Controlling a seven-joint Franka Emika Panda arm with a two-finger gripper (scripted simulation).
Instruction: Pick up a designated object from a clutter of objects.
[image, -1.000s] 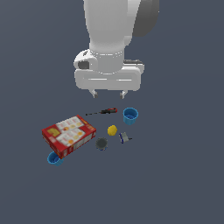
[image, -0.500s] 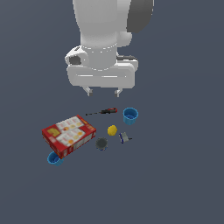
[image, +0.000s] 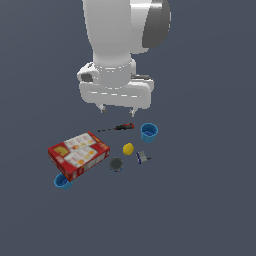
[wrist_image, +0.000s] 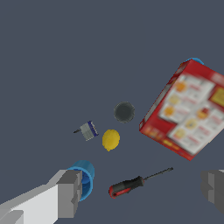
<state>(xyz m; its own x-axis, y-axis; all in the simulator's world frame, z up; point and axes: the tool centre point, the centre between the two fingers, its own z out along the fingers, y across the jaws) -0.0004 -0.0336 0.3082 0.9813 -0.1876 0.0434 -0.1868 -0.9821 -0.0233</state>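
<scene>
The screwdriver (image: 120, 127) with a red-and-black handle and thin dark shaft lies flat on the floor between the red cracker box (image: 78, 154) and a blue cup (image: 149, 131). In the wrist view the screwdriver (wrist_image: 131, 185) lies between my two fingers (wrist_image: 70, 192), well below them. My gripper (image: 117, 110) is open and empty, hanging above and slightly behind the screwdriver.
A yellow ball (image: 128, 148), a dark grey round can (image: 116, 164) and a small blue-grey piece (image: 142, 157) lie close together in front of the screwdriver. A second blue cup (image: 62, 181) sits at the box's near corner. In the wrist view the first cup (wrist_image: 84, 176) is beside one finger.
The arm has shifted toward the exterior view's left and come lower toward the screwdriver. The objects have not moved. The gripper stays open.
</scene>
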